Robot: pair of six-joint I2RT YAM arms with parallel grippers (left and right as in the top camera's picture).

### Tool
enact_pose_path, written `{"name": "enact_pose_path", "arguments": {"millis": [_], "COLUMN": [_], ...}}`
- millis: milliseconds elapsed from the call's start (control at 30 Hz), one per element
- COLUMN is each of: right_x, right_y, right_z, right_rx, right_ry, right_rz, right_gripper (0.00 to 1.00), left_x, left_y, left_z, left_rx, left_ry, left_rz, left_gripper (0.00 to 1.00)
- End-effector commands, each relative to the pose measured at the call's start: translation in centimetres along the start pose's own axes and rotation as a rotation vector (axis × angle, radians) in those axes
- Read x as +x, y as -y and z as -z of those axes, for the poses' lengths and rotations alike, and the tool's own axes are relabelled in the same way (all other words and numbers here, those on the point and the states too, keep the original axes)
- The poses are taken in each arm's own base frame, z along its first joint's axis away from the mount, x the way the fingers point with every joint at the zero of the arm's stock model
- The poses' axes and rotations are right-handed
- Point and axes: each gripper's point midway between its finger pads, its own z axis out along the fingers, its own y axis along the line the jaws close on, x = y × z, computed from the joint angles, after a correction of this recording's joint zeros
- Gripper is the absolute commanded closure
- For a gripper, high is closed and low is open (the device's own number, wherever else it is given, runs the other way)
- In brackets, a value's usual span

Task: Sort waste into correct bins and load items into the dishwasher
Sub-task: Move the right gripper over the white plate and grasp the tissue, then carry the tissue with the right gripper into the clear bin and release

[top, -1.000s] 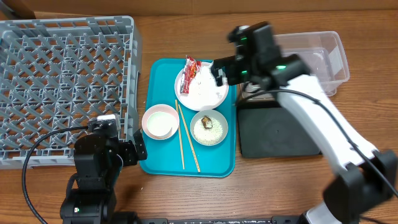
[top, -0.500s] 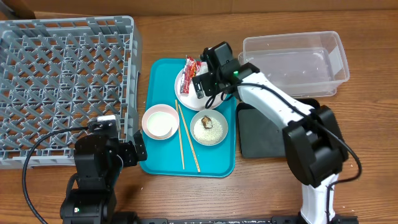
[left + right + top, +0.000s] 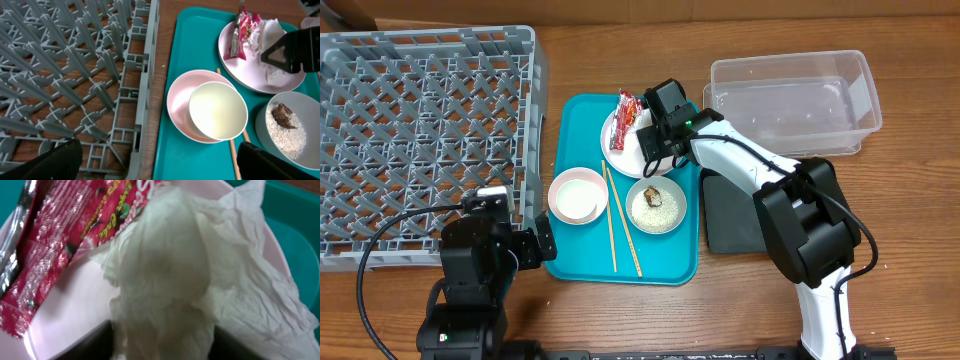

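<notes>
Right gripper [image 3: 162, 350] is down on the plate [image 3: 245, 70], fingers closing around the crumpled napkin [image 3: 170, 280] from what the wrist view shows. The wrapper [image 3: 243, 27] lies right next to the napkin on the same plate, at the far end of the teal tray [image 3: 580, 120]. Left gripper [image 3: 159, 162] just hangs wide open and empty, near the corner of the rack [image 3: 420, 130].

The right arm [image 3: 745, 165], on the right side of the counter, is smooth white tubes with round black joints, a black right gripper [image 3: 652, 152] and a tiny green light [image 3: 687, 121], while the left arm [image 3: 480, 265], by the front edge, is black and boxy with a grey patch [image 3: 492, 196] on top and a thin black cable [image 3: 362, 265] looping out.
</notes>
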Motion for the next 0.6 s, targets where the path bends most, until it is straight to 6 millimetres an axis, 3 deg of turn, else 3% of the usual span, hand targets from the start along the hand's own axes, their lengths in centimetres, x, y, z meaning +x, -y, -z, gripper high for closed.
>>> {"name": "enact_pose_path", "arguments": {"millis": [0, 200, 300, 433, 567], "right_x": [-0.3, 0.5, -0.2, -3.0, -6.8], "right_y": [-0.1, 0.1, 0.0, -0.1, 0.6], "right_z": [0.1, 0.5, 1.9, 5.8, 11.7], "right_rx": [0.01, 0.019, 0.02, 0.014, 0.006], "right_ry": [0.001, -0.039, -0.039, 0.03, 0.163], "right_rz": [-0.042, -0.056, -0.057, -0.063, -0.087], "right_gripper": [0.65, 0.96, 0.96, 0.96, 0.96], "left_x": [-0.9, -0.9, -0.9, -0.9, -0.9], "left_y": [0.1, 0.1, 0.1, 0.1, 0.1], "left_z": [0.5, 0.5, 0.5, 0.5, 0.5], "left_rx": [-0.002, -0.003, -0.002, -0.003, -0.003], "left_ry": [0.026, 0.026, 0.025, 0.026, 0.026], "left_rz": [-0.008, -0.009, -0.009, -0.008, -0.008], "left_gripper": [0.0, 0.0, 0.0, 0.0, 0.0]}}
